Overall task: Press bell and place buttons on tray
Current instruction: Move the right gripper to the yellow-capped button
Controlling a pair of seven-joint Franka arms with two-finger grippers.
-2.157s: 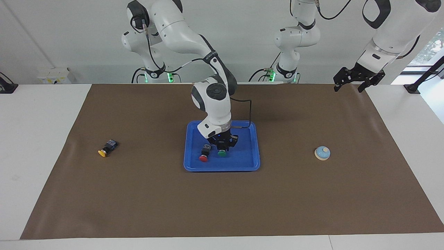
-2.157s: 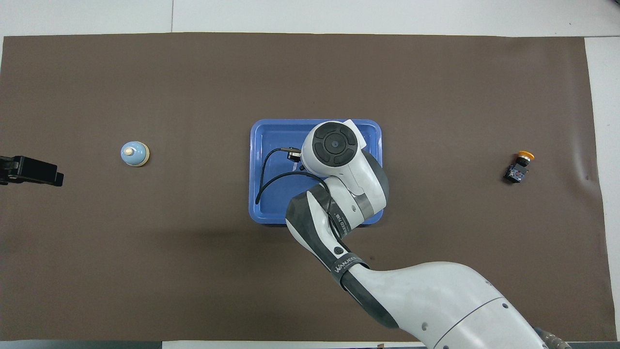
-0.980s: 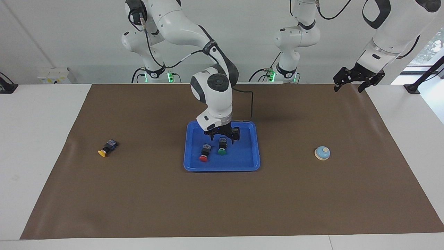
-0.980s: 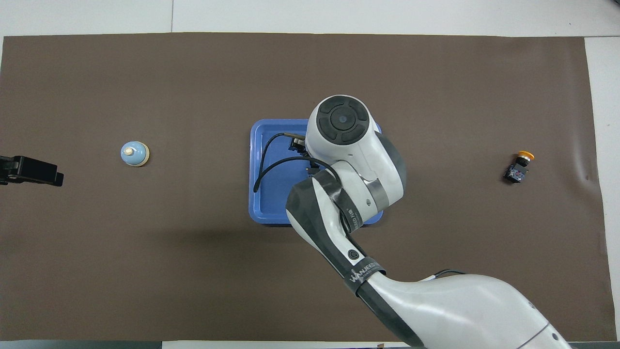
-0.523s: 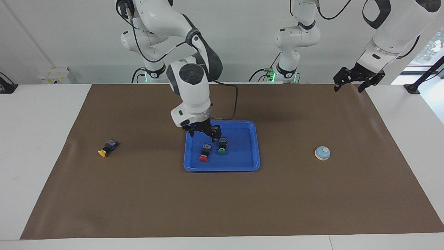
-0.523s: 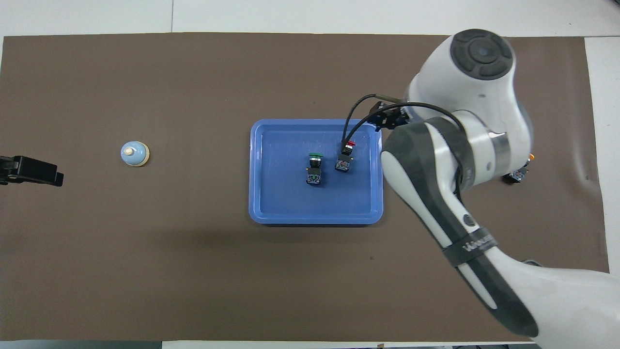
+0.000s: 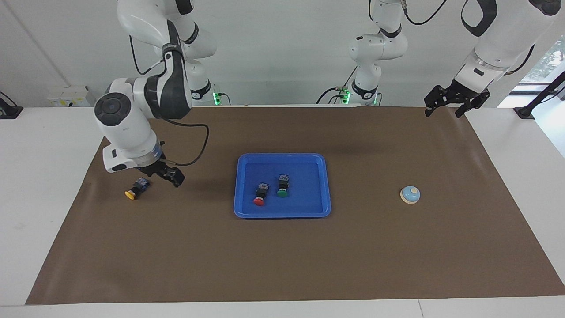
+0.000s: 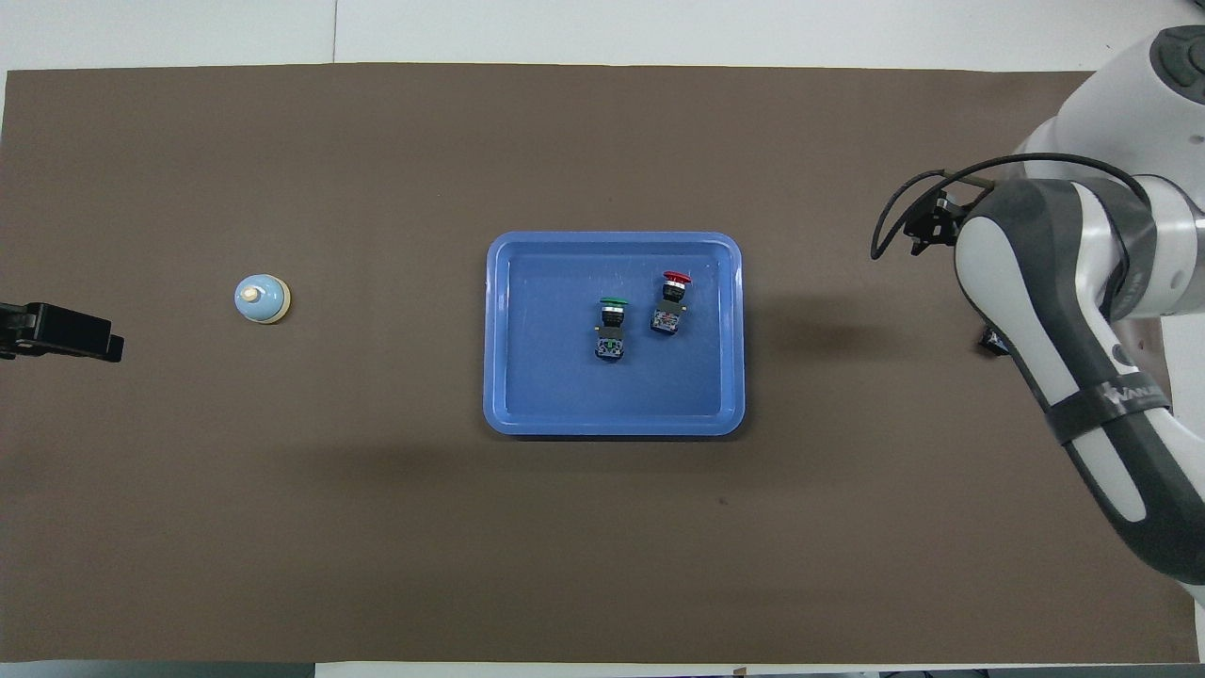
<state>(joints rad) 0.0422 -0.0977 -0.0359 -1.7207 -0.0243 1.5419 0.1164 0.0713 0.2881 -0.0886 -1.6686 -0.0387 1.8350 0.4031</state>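
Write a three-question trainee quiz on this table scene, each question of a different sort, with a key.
1. True or false: the yellow-capped push-button switch lies in the bright blue shallow plastic tray.
2. How many button switches lie in that tray?
3. Which gripper hangs by the yellow-capped switch? A) left gripper B) right gripper

Key
1. False: it lies on the brown mat, toward the right arm's end.
2. Two: the red-capped switch and the green-capped switch.
3. B; the left gripper waits, open, at its own end.
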